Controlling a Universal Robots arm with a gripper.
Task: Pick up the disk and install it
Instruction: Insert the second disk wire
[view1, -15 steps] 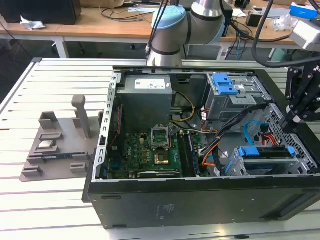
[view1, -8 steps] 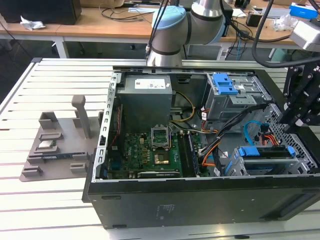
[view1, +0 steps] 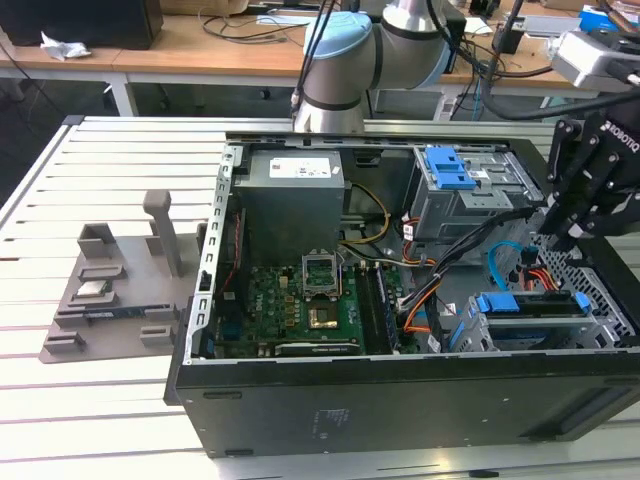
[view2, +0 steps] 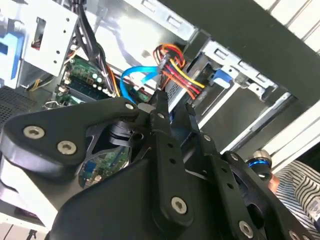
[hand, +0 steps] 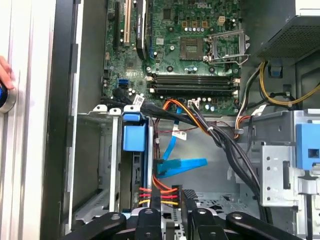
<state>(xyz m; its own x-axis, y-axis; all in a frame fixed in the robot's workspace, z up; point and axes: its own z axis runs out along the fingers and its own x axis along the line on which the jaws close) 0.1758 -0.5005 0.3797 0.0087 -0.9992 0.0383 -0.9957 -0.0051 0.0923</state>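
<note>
The disk (view1: 545, 306) stands on edge in the lower drive bay at the case's front corner on the exterior view's right, its blue side bracket (view1: 497, 303) facing the motherboard. The first wrist view shows that bracket (hand: 135, 136) above the disk's thin edge (hand: 136, 175). My gripper (view1: 562, 240) hovers just above and behind the bay, over the red, yellow and black power cables (hand: 157, 195). Its fingers (view2: 161, 112) stand a narrow gap apart with nothing between them. In both wrist views the gripper (view2: 176, 106) (hand: 174, 219) points down at the bay.
The open computer case (view1: 300, 400) holds a motherboard (view1: 300, 300), a power supply (view1: 295, 195) and an upper grey cage with a blue latch (view1: 450, 170). A grey fixture (view1: 100, 300) lies on the slatted table. A person's hand (hand: 4, 75) and striped sleeve (view2: 300, 185) are beside the case.
</note>
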